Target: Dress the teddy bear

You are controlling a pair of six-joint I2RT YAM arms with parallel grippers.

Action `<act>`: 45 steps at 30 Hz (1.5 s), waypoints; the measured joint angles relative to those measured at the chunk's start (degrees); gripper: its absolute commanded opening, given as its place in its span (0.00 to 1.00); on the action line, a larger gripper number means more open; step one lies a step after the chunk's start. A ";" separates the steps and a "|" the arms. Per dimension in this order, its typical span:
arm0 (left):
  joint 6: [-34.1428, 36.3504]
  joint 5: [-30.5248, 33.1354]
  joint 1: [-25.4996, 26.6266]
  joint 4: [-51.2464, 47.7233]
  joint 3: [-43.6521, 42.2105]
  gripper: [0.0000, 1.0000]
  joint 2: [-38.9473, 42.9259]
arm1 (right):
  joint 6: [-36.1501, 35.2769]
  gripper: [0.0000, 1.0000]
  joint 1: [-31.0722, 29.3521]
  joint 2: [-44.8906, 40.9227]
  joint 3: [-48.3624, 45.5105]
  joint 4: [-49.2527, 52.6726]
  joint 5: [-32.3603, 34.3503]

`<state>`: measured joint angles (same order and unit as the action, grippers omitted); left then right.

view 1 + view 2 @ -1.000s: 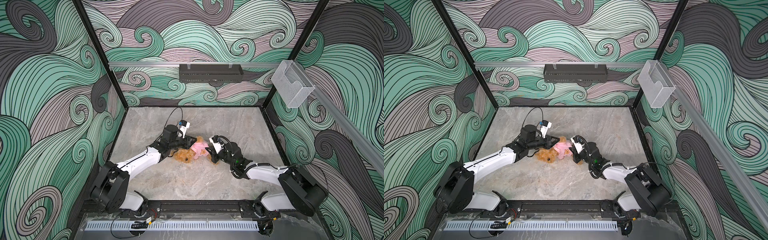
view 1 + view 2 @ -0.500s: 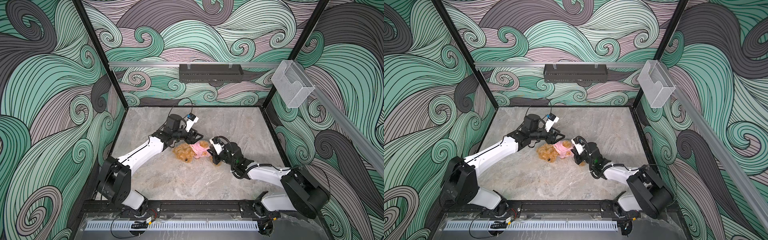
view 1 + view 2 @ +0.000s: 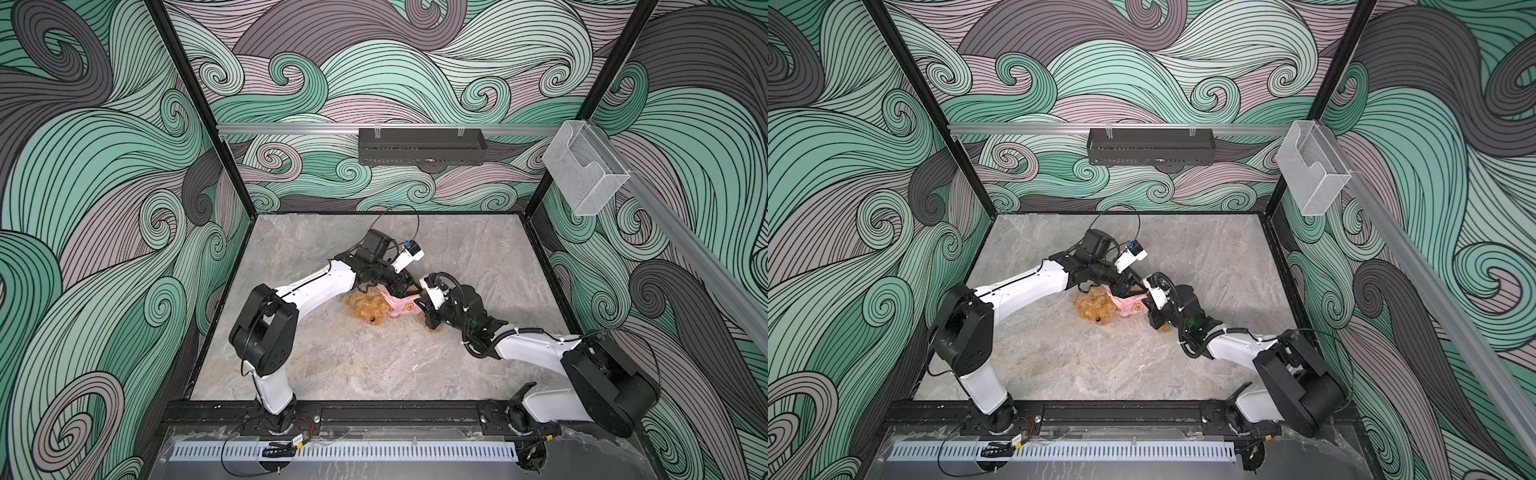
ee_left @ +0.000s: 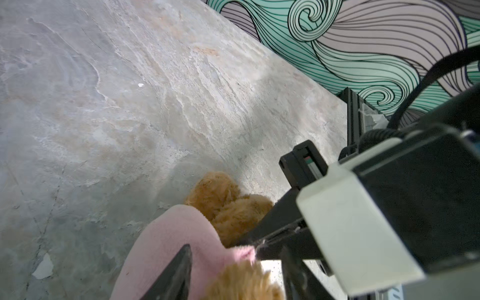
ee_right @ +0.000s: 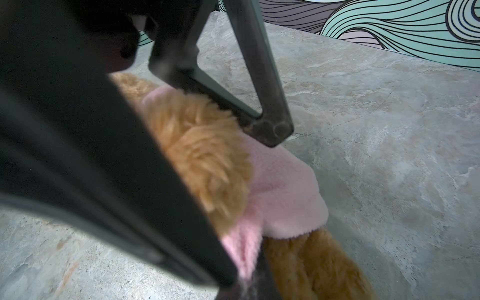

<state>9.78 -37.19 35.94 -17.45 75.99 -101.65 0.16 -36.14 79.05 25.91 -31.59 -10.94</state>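
The teddy bear [image 3: 368,307] [image 3: 1096,307] lies mid-table, head to the left, with the pink garment [image 3: 401,305] [image 3: 1131,306] around its body. My left gripper [image 3: 401,286] [image 4: 233,275] stands open over the bear's back edge, its fingers astride pink fleece [image 4: 176,233] and brown fur [image 4: 228,205]. From the right, my right gripper [image 3: 422,297] [image 5: 249,280] is shut on the garment's edge [image 5: 283,192], close against the bear's fur [image 5: 207,155]. One left finger [image 5: 262,109] rests on the fleece. The bear's legs are mostly hidden under the right gripper.
The stone-look table [image 3: 374,365] is boxed in by patterned walls and black frame posts. A black tray [image 3: 419,145] hangs on the back wall. A silver-white mesh holder [image 3: 584,174] is fixed to the right rail. Both arm bases stand at the front edge.
My left gripper left the bear's head side, opened, and swung right and back over the garment. The right gripper has held its grip in place.
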 measured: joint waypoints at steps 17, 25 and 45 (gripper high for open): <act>-1.49 0.00 -0.90 -5.46 3.93 0.00 -0.70 | -0.28 0.00 0.00 -1.29 -0.50 0.59 2.67; -26.34 2.54 -5.92 16.31 -11.39 0.00 7.85 | 0.55 0.04 -0.20 -3.37 -1.55 -0.72 5.62; -40.83 5.16 -5.27 28.24 -17.90 0.00 7.96 | -3.41 0.72 -0.76 -8.37 3.85 10.51 7.45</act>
<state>-31.05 -32.03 30.68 10.79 58.08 -93.69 -3.25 -36.91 70.67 29.76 -21.08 -3.49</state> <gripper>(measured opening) 0.051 0.683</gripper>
